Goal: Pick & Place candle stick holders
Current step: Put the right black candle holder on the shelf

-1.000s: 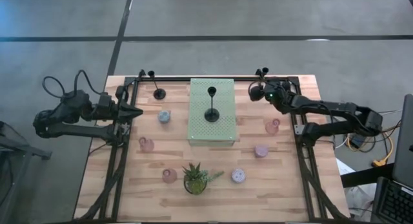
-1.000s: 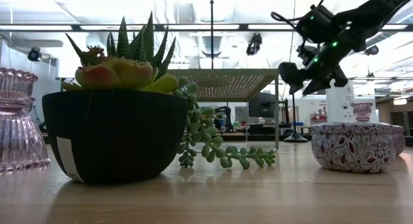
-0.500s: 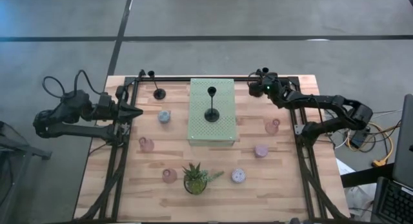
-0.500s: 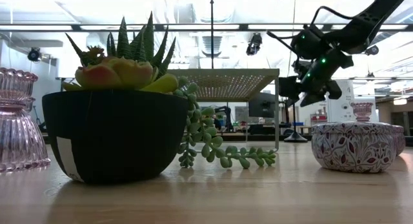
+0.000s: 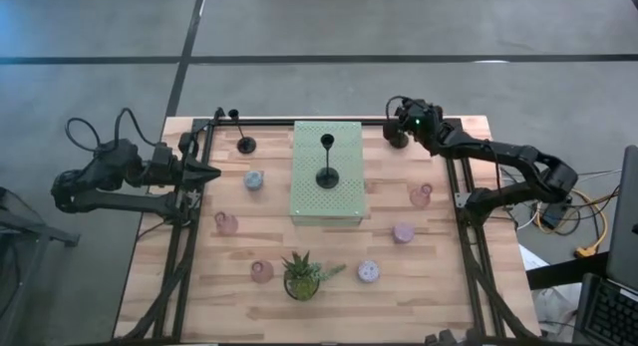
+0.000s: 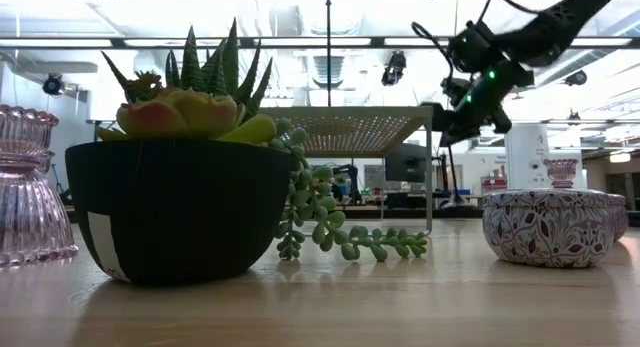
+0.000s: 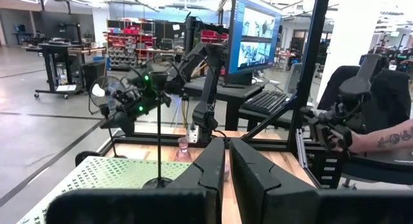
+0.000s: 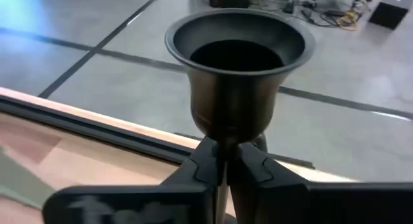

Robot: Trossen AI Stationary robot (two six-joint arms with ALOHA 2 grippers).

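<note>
Three black candle stick holders show in the high view. One (image 5: 244, 143) stands at the far left. One (image 5: 327, 174) stands by its disc base on the green perforated platform (image 5: 344, 201). The third (image 5: 397, 137) is at the far right corner, with my right gripper (image 5: 401, 121) shut on it below its cup top (image 8: 235, 53). Squat pastel cups stand on the wood, among them blue (image 5: 255, 179), pink (image 5: 227, 222) and lilac (image 5: 368, 271). My left gripper (image 5: 206, 173) waits shut at the table's left edge. My right gripper pinches the black holder's thin stem (image 8: 224, 146) between its two fingers, right under the cup top. The fingers come roughly level from the table's right side and lie across the stem. The holder stays upright; whether its base rests on the table I cannot tell.
A potted succulent (image 5: 302, 276) stands near the front middle. More pastel cups sit at the right (image 5: 421, 195) (image 5: 403, 232) and front left (image 5: 261, 271). A black frame (image 5: 299, 122) runs along the table's far edge and sides. A person's arm (image 7: 387, 141) shows beyond the table.
My right gripper has moved toward the table's far edge, onto the black holder at the far right corner. Its fingers have shut on the stem under the cup. The holders and cups stay where they were.
</note>
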